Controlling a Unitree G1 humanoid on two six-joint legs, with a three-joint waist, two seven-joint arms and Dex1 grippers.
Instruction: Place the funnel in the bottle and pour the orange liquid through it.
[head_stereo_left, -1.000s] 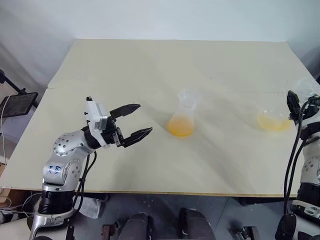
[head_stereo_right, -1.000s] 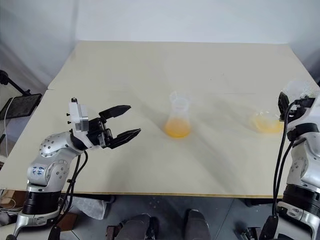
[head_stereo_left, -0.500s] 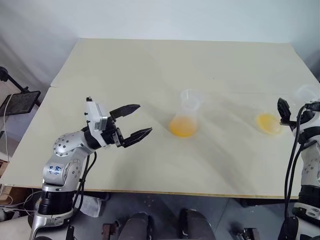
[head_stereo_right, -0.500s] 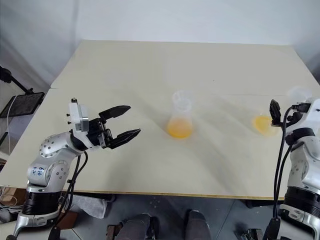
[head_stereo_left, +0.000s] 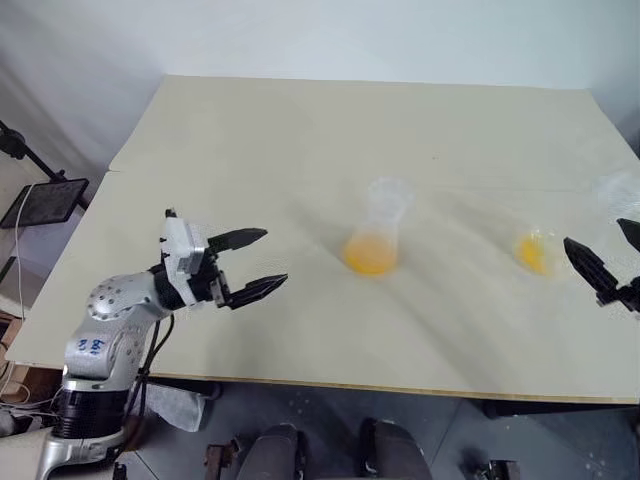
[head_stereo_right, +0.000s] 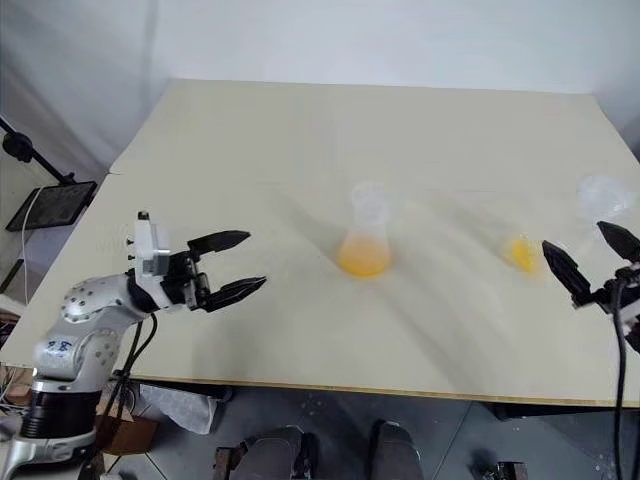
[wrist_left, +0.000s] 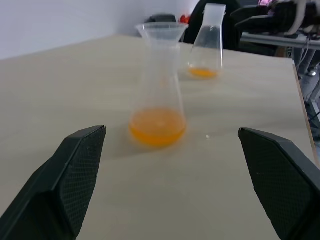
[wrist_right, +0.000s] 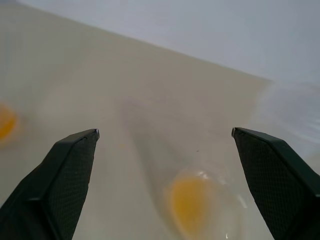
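Centrally on the pale table the bottle is seen standing upright, and everything else can be placed from it. The funnel is seated in the bottle's neck, its wide clear mouth flaring above the rim. A layer of the orange liquid is held in the bottle's round base.

To the right of the bottle, well apart from it, a second clear flask is found near the table's right edge; a small pool of orange is left at its bottom, and its upper part is blurred, so its exact tilt cannot be told.

The right gripper is held just beside that flask, on the side away from the bottle, with its two black fingers spread wide and nothing between them; the flask is released.

The left gripper is held to the left of the bottle, clear of it, pointing toward it above the tabletop. Its fingers are likewise parted wide and nothing is grasped.
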